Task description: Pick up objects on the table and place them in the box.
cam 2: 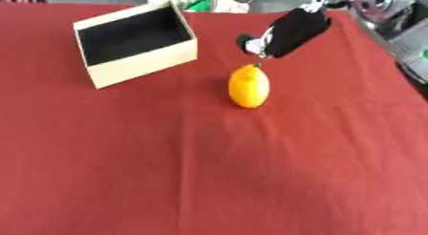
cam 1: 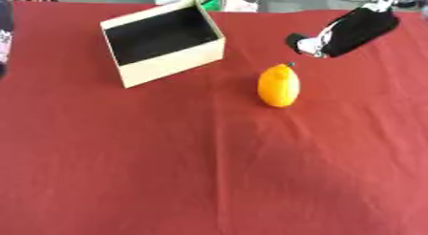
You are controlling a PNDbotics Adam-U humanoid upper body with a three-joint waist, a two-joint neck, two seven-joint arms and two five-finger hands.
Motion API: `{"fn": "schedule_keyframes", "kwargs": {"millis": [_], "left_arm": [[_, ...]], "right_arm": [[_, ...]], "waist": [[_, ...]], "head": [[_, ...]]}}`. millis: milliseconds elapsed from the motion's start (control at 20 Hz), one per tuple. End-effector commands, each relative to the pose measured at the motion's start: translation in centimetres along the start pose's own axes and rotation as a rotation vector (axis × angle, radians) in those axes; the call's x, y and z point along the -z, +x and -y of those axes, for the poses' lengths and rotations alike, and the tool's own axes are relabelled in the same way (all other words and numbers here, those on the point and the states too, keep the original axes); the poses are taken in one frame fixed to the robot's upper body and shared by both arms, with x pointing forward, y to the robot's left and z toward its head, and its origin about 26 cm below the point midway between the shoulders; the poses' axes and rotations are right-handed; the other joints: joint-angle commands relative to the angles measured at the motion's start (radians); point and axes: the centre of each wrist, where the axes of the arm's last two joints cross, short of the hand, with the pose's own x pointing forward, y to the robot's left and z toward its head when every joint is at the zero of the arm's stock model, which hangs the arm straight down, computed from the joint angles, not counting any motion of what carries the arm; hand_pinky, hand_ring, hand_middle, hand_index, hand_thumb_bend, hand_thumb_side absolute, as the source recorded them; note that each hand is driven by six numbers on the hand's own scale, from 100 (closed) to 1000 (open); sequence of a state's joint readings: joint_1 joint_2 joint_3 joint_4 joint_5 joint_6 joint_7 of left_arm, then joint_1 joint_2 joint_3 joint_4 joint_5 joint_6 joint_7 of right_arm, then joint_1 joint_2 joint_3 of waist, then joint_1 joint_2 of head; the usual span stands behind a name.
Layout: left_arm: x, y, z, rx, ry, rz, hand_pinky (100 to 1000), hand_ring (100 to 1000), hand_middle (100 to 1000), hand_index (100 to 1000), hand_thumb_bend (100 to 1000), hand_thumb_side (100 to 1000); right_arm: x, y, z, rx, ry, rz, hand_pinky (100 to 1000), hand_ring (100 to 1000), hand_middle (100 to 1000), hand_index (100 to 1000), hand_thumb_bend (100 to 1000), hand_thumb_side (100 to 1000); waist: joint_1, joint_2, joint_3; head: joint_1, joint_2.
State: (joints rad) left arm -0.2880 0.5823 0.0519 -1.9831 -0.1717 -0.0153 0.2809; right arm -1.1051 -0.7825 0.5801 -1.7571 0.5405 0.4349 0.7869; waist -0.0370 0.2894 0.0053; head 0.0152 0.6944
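A smooth, orange-yellow, lemon-shaped fruit (cam 1: 278, 85) with a small dark stem tip at its far end lies on the red cloth-covered table (cam 1: 209, 172), nothing touching it. All else is easiest placed from this fruit. Beyond it and to its left sits an open, pale cream cardboard box (cam 1: 171, 62) with a dark, black-looking inside — turned askew, one corner pointing toward the fruit, well apart from it, and showing nothing in it. Beyond the fruit and to its right hangs the robot's black right hand (cam 2: 284, 34) with silver at its joints, reaching in from the upper right corner; it is above the cloth, near the fruit's stem end but apart from it, holding nothing. Its fingers point down and toward the fruit; they seem gathered rather than spread, yet the blur makes it impossible to say whether they are curled or straight, so how far the hand is open I cannot tell. A faint crease in the cloth runs from the fruit's near side toward the lower edge. The left hand shows only as a sliver at the left edge of the left eye view.
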Motion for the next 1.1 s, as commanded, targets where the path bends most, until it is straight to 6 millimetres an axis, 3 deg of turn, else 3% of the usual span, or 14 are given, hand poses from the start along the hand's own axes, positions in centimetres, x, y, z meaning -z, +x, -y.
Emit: {"fn": "schedule_keyframes", "kwargs": {"millis": [50,100,400,450,700,750,800,1100], "left_arm": [[0.4,0.5,-0.6,0.023,-0.008,0.032,452,546,618,771,325,609],[0.4,0.5,-0.6,0.022,-0.008,0.032,452,546,618,771,324,609],[0.4,0.5,-0.6,0.022,-0.009,0.032,452,546,618,771,324,609],[0.4,0.6,-0.6,0.021,-0.009,0.033,453,546,617,770,319,607],[0.4,0.6,-0.6,0.018,-0.011,0.033,453,546,617,770,319,607],[0.4,0.6,-0.5,0.018,-0.011,0.034,453,544,615,770,311,604],[0.4,0.6,-0.5,0.015,-0.013,0.035,453,544,615,770,312,605],[0.4,0.6,-0.4,0.010,-0.023,0.033,452,543,615,770,313,607]], "right_arm": [[0.2,-0.1,0.6,0.059,0.064,-0.007,959,939,870,964,268,304],[0.4,-0.1,0.6,0.077,0.079,-0.002,961,939,868,966,258,265],[0.6,0.0,0.5,0.112,0.094,0.006,961,939,868,966,258,265],[0.8,0.0,0.2,0.118,0.106,0.008,966,935,860,991,140,100],[2.2,0.0,-1.0,0.146,0.177,0.017,965,934,861,992,144,100],[2.5,-0.1,-1.3,0.149,0.189,0.011,964,951,875,1000,241,139],[3.0,-0.3,-1.9,0.150,0.216,-0.005,963,951,876,1000,268,148],[5.8,-1.9,-4.3,0.115,0.299,-0.078,960,953,871,1000,320,176]], "waist": [[0.004,-0.023,-0.001],[0.004,-0.023,-0.001],[0.005,-0.023,-0.001],[0.005,-0.022,-0.001],[0.008,-0.023,-0.002],[0.007,-0.023,-0.002],[0.008,-0.023,-0.001],[0.009,-0.022,0.003]], "head": [[-0.002,0.006],[-0.002,0.006],[-0.002,0.006],[-0.004,0.005],[-0.008,0.006],[-0.009,0.005],[-0.011,0.005],[-0.011,0.006]]}}
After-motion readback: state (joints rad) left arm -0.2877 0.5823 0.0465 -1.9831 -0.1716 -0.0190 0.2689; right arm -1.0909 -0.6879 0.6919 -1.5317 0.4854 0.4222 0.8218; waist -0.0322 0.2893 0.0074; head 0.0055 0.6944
